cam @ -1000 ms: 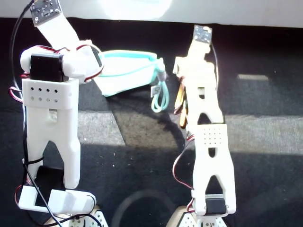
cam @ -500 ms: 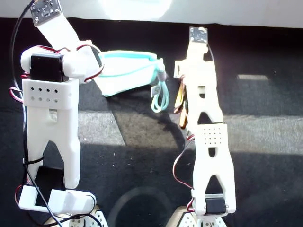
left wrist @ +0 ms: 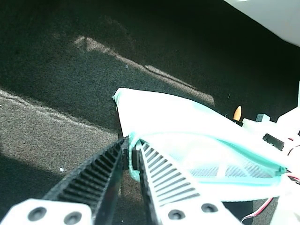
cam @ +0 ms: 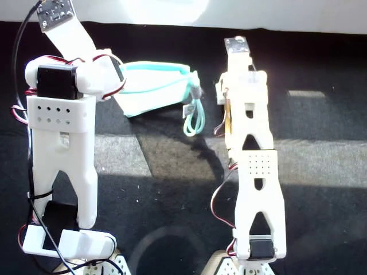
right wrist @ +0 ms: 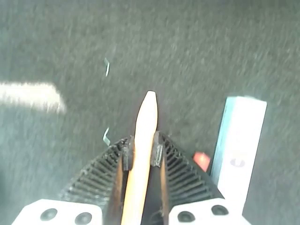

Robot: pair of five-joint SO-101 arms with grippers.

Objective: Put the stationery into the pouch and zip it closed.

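A white mesh pouch (cam: 155, 91) with a teal zipper lies at the back of the dark mat, its mouth gaping open (left wrist: 211, 154). My left gripper (left wrist: 131, 153) is shut on the teal edge at the pouch's end; in the high view that arm's wrist (cam: 100, 77) covers the spot. My right gripper (right wrist: 140, 147) is shut on an orange pencil (right wrist: 144, 123), whose tip points out past the fingers. The pencil (cam: 227, 117) shows under the right arm, just right of the pouch's teal strap (cam: 195, 119). Its tip (left wrist: 237, 112) peeks over the pouch's far side.
A white rectangular block with a teal side (right wrist: 239, 140) lies on the mat beside the right gripper, with a small red piece (right wrist: 201, 161) next to it. The dark mat (cam: 321, 137) has sunlit bands across it. A pale wall edge (cam: 287, 17) runs along the back.
The right arm's wrist has turned and shifted slightly right, away from the pouch, carrying the pencil. The left arm and pouch have stayed put.
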